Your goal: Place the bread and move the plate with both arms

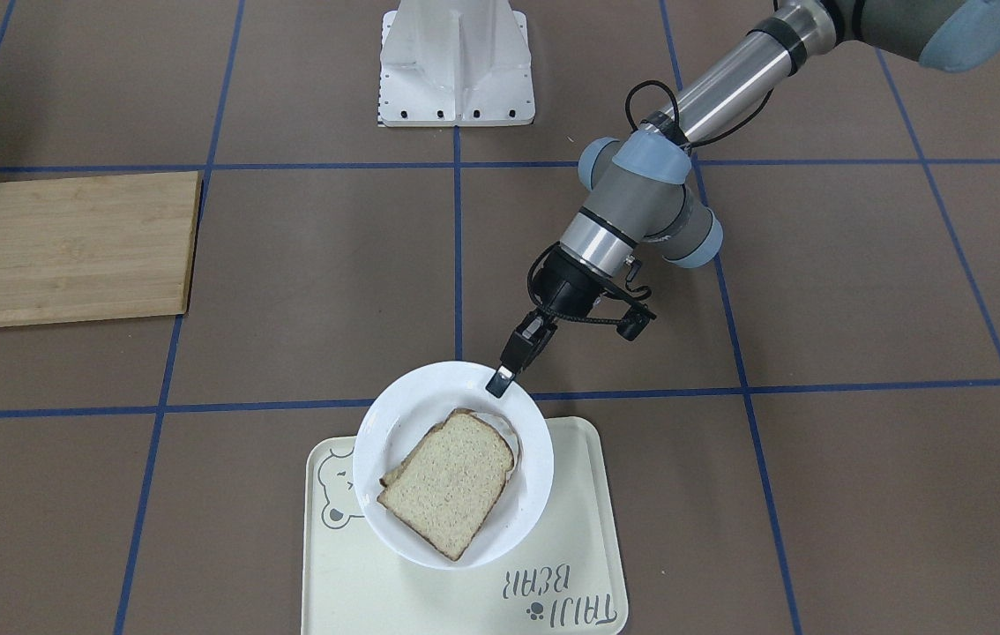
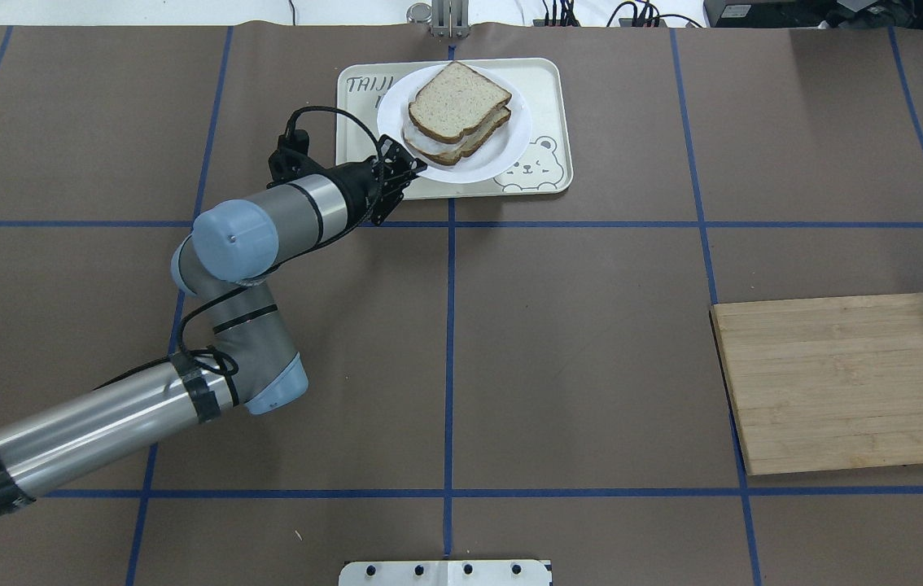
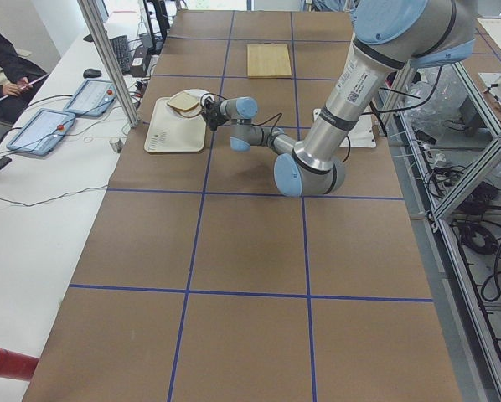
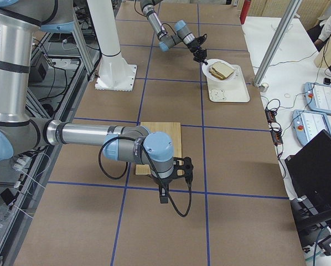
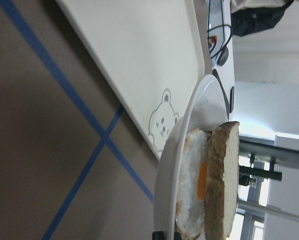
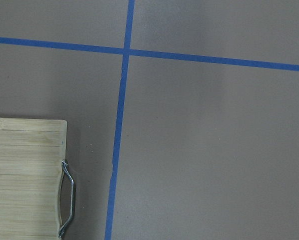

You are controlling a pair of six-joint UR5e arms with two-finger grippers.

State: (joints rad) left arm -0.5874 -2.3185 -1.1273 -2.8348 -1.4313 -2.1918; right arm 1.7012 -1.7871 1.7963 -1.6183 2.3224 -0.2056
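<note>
The white plate (image 1: 394, 414) sits over the robot-side part of the bear tray (image 1: 553, 564). On it the bread (image 1: 451, 481) lies on top of a fried egg (image 5: 194, 185) and a matching lower slice (image 2: 461, 146). My left gripper (image 1: 500, 381) is shut on the plate's rim on the robot's side; the overhead view shows it at the plate's near left edge (image 2: 413, 167). In the left wrist view the plate (image 5: 189, 115) looks slightly raised above the tray (image 5: 139, 60). My right gripper (image 4: 175, 169) hangs near the cutting board; it is open.
A bamboo cutting board (image 2: 844, 382) with a metal handle (image 6: 67, 197) lies on the robot's right. The white robot base (image 1: 456, 70) stands at the table's robot side. Brown table with blue grid lines lies between tray and board.
</note>
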